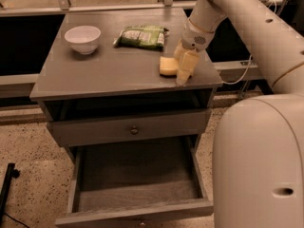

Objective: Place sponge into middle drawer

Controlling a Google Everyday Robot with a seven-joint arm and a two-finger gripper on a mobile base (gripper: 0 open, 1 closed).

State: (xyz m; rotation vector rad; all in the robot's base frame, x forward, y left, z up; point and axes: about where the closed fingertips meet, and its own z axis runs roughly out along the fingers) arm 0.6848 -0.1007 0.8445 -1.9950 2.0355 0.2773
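Observation:
The yellow sponge (pixel 167 65) lies flat on the grey cabinet top (pixel 109 70), near its right front corner. My gripper (pixel 179 69) hangs down from the white arm at the sponge's right end. It is open, with one yellowish finger (pixel 187 65) in front of the sponge, covering its right part, and the other behind it. The middle drawer (pixel 137 179) is pulled out wide below, with its lighter floor bare.
A white bowl (pixel 82 38) stands at the back left of the top and a green snack bag (pixel 141 36) at the back middle. A shut drawer front with a small round knob (pixel 134 130) sits above the open drawer. My white arm body (pixel 259 165) fills the right foreground.

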